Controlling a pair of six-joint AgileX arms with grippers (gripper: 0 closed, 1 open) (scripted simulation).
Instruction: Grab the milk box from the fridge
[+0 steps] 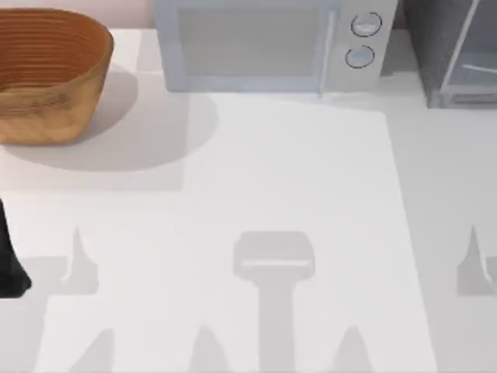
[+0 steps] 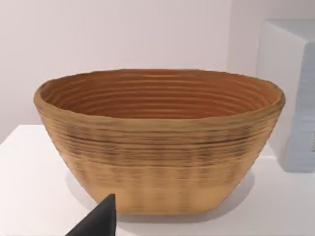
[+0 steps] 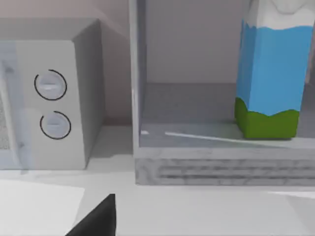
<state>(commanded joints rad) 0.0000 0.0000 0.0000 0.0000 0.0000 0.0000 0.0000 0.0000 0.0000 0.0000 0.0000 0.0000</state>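
- The milk box [image 3: 269, 73] stands upright inside the fridge [image 3: 221, 164], on the fridge floor, with its long axis vertical: white folded top up, green band at the base.
- In the top view the fridge [image 1: 454, 47] sits at the bench's far right corner, about 2 o'clock from the bench's middle, just to the right of the microwave [image 1: 272, 43].
- The right wrist camera looks into the fridge, with the carton ahead of it at roughly 1 o'clock, behind the glassy door frame. From this I judge the right arm to be the nearer one for the reach.
- A dark fingertip of the right hand [image 3: 96, 219] shows low in that view; I cannot tell whether the fingers are apart or together.
- The left arm [image 1: 12, 264] sits at the bench's left edge, near 9 o'clock, facing the woven basket [image 2: 160, 140]. The left hand [image 2: 96, 221] shows one dark tip; its state cannot be told either.
- The coming move likely calls for a level reach forward, taking the carton by its sides.
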